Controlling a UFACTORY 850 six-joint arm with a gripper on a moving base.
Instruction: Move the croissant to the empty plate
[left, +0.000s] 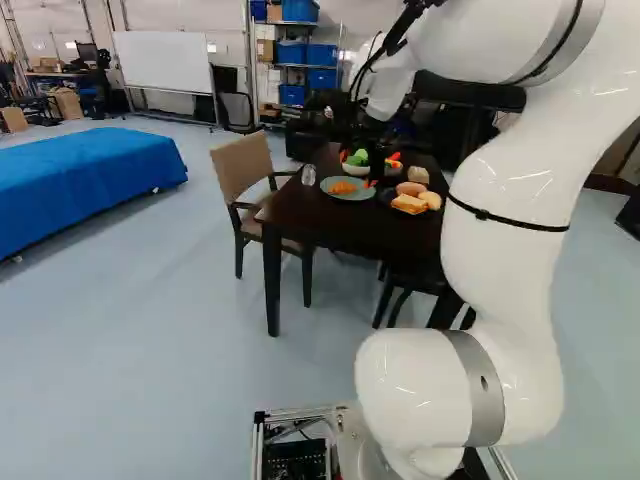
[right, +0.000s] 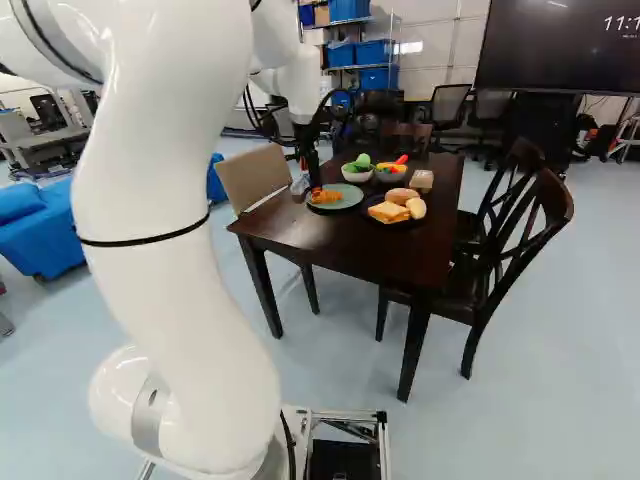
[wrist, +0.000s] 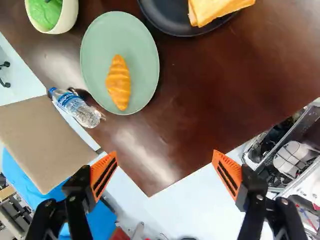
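The croissant (wrist: 118, 82) lies on the green plate (wrist: 144, 57), out ahead of the fingers (right: 314, 174), near the plastic bottle (wrist: 75, 106). The fingers stand wide apart

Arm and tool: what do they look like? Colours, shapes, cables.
Glossy white arm, thick and smoothly rounded. Grey bands ring some joints, and a thin black strap circles one link. Black cables run along its far end. The tool is black, with two fingers and visible screws. Its wedge-shaped pads are orange with black stripes.
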